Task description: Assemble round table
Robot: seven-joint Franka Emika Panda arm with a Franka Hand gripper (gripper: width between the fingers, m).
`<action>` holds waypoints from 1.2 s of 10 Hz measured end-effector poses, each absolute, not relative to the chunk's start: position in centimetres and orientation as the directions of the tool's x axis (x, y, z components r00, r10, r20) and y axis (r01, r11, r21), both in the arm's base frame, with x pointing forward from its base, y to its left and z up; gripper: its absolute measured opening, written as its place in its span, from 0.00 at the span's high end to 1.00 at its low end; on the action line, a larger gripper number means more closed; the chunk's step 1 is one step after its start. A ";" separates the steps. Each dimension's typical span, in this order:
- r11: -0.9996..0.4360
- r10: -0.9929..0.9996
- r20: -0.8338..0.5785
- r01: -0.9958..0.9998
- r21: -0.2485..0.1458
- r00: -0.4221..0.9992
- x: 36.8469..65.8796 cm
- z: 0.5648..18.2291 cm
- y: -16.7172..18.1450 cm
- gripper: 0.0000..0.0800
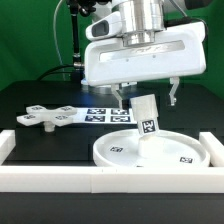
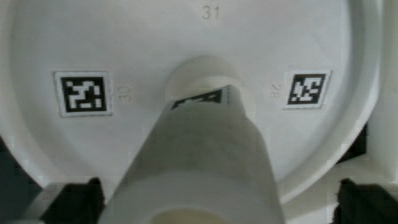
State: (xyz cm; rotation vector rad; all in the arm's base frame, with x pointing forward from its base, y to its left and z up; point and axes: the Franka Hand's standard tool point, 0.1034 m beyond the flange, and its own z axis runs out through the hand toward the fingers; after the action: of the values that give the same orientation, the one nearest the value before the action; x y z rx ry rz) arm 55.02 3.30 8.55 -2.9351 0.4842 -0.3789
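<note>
At the exterior view's left, the flat cross-shaped piece (image 1: pixel 45 117) was pictured lying loose on the black table (image 1: pixel 50 140), well apart from the other parts and not yet fitted. Just beside it, the marker board (image 1: pixel 100 112) was seen lying flat. Further right, the large round disc (image 1: pixel 115 152) was set rim-up behind the front border rail (image 1: pixel 110 182). The short post (image 1: pixel 146 114) was stood at its middle, tilted rather than upright; whether it was seated could not be told.

The assembly was judged to be at an early stage, with the post to be secured and the cross-shaped piece to be joined.

Above, the gripper (image 1: pixel 147 98) was held over the post with its jaws spread wide, one on each side. In the wrist view the fingertips (image 2: pixel 71 198) were shown clear of the post, so nothing was judged to be clamped.
</note>
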 end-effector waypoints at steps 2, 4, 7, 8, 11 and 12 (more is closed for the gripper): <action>-0.938 -0.333 0.223 -0.298 -0.180 0.916 55.0 8.6 3.3 0.49; -0.937 -0.334 0.223 -0.298 -0.180 0.916 55.0 8.5 3.3 0.49; -0.861 -0.498 0.174 -0.461 -0.214 0.850 55.6 8.4 3.0 0.49; -0.771 -0.630 0.142 -0.592 -0.235 0.764 56.0 8.4 2.6 0.49; -0.547 -0.829 0.033 -0.798 -0.254 0.558 55.7 8.4 2.4 0.49; -0.452 -0.883 -0.007 -0.855 -0.256 0.469 55.5 8.3 2.5 0.49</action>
State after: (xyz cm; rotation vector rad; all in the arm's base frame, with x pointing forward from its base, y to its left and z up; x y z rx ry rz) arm 55.50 2.55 8.34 -2.4940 1.5004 -0.1856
